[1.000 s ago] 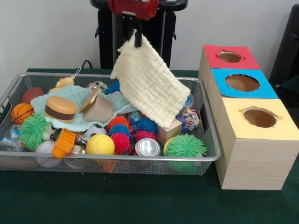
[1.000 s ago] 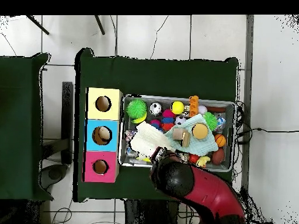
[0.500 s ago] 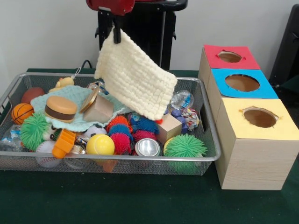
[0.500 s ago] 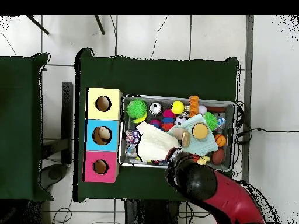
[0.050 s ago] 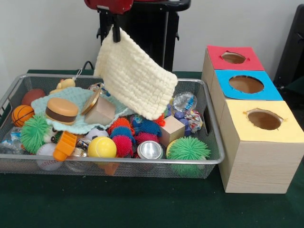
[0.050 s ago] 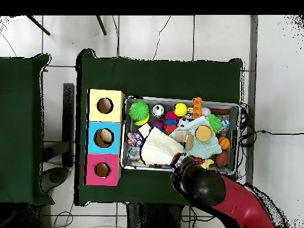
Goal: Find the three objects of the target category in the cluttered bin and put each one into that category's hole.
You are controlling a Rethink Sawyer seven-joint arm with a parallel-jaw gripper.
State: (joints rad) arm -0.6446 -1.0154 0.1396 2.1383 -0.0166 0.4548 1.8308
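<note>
Front view: gripper (image 5: 115, 34) pinching one corner of the cream knitted cloth (image 5: 135, 76), which hangs clear above the wire bin (image 5: 209, 137), its lower edge just over the wooden cube (image 5: 171, 130) and the spiky balls (image 5: 127, 137). I can't name the target category from the task line; candidates in the bin are the spiky balls, the green spiky ball (image 5: 188, 149), the yellow ball (image 5: 101, 147), the basketball (image 5: 22, 115) and the toy burger (image 5: 61, 110). Three-hole box (image 5: 259, 156) stands just right of the bin, its holes unobstructed.

Risks as I judge them: a one-corner hold may slip and drop the cloth back over the pile, hiding things again. A trailing hem could snag the cube or drag light toys over the bin rim.

Overhead view: cloth (image 6: 159, 148) sits over the bin's (image 6: 181, 100) box-side half, the arm's bulk covering the gripper. The cloth hangs close to the box (image 6: 104, 138); swinging that way could drape it over a hole.
</note>
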